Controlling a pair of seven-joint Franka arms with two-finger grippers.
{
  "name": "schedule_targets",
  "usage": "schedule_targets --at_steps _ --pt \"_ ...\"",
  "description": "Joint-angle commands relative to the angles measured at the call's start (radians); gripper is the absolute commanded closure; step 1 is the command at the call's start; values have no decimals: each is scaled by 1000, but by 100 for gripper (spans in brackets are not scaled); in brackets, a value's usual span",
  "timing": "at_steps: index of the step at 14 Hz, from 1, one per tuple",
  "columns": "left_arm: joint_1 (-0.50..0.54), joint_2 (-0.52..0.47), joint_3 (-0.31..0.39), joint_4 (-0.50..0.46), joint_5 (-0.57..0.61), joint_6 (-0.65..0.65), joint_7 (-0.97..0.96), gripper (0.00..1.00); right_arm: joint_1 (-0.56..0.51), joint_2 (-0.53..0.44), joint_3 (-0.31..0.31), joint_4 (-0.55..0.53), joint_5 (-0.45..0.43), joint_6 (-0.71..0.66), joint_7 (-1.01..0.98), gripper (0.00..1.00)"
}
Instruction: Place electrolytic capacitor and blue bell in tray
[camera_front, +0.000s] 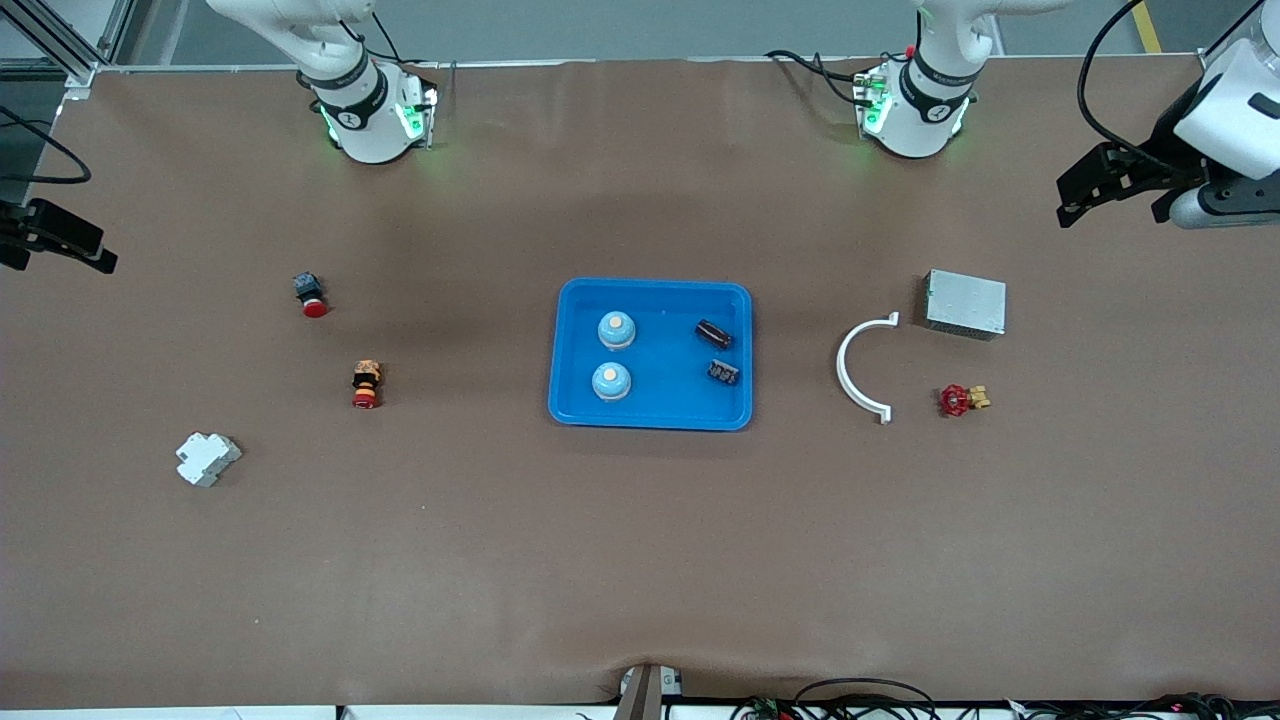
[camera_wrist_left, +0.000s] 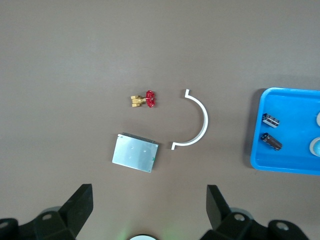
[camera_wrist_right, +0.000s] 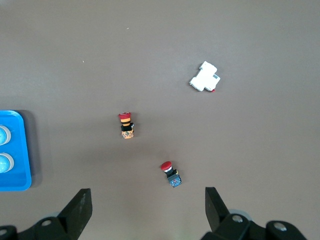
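Tray (camera_front: 650, 415) sits mid-table w/ 2 blue bells (camera_front: 616, 329) and 2 electrolytic capacitors (camera_front: 713, 333) already inside: bells on the side toward the right arm's end, caps on the side toward the left arm's end. So the task looks done, or v. close to it.

Left gripper (camera_wrist_left: 149, 210) hangs empty, fingers spread wide, over the table at the left arm's end near the grey metal box (camera_front: 965, 304). Right gripper (camera_wrist_right: 147, 210) likewise wide and empty, up over the right arm's end. Both arms appear to be waiting.

Risks from here, as I judge them:
- Mis-grab of a distractor. Red push button (camera_front: 311, 296), 2nd button w/ orange band (camera_front: 366, 385), white breaker (camera_front: 207, 458), white half-ring clamp (camera_front: 862, 366) and red-handled valve (camera_front: 961, 400) all lie loose; none belong in the tray.
- Any needless re-entry into the tray could knock the caps. They're cylinders lying on their sides, prob. roll easily.
- A low sweep across the tray could catch its rim and shift everything.
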Motion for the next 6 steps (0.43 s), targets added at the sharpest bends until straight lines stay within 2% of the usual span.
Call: schedule_targets --at_steps 1,6 --pt "10 24 22 35 -27 -4 24 0 -21 -18 17 0 1 -16 14 0" --pt "8 29 33 35 -30 -5 24 0 -21 -18 18 0 2 -16 14 0"
